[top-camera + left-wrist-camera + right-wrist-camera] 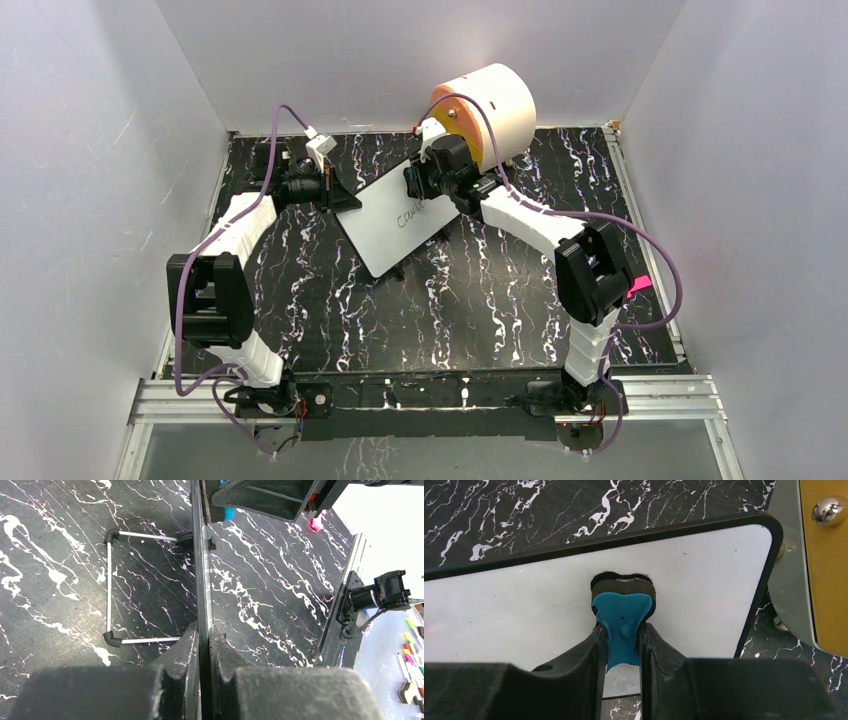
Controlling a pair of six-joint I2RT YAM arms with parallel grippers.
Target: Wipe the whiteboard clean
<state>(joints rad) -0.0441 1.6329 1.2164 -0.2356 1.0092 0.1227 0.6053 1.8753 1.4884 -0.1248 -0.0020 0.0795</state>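
Note:
The whiteboard [385,235] stands tilted at the table's middle back, with dark handwriting [410,215] near its middle. My left gripper [335,197] is shut on the board's left edge; in the left wrist view the board shows edge-on [201,570] between my fingers, the gripper [202,636] clamped on it. My right gripper [418,185] is shut on a blue eraser with a black felt pad [623,611] and presses it against the board's white face [514,612] near its upper right corner. The right gripper [623,632] holds the eraser by its blue back.
A round cream-and-orange drawer unit [490,105] stands right behind the board, close to my right gripper, and shows at the right edge [824,575] of the right wrist view. The board's wire foot [109,587] rests on the black marbled table [470,300]. A pink object [640,284] lies at the right.

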